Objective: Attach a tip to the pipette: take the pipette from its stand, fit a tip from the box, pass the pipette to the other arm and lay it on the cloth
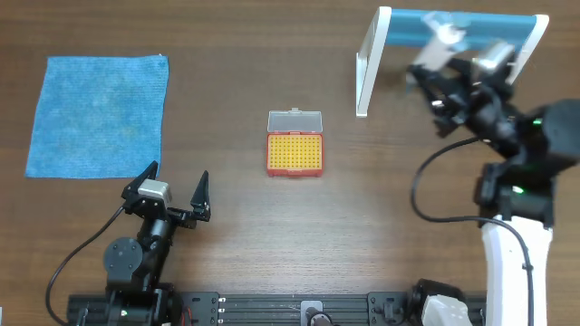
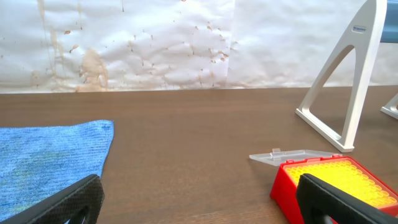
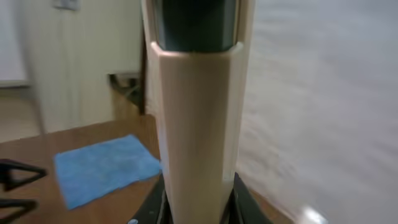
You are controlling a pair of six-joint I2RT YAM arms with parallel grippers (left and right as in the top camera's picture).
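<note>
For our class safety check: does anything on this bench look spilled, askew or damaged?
Nothing stands out. The blue cloth lies flat, the tip box stands level with its lid open, and the stand is upright.

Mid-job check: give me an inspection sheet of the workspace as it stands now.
Surface: brown wood-grain table.
Job's things: blue cloth flat at the far left; tip box in the middle, lid open, yellow tips showing; white stand at the far right; pipette up by the stand.
Clutter: nothing seen.
Grippers: left gripper open, holding nothing, near its base; right gripper shut on the pipette.
Cables: left cable and right cable, black, apart from the job's things.
Surroundings: stained white wall behind the table.
</note>
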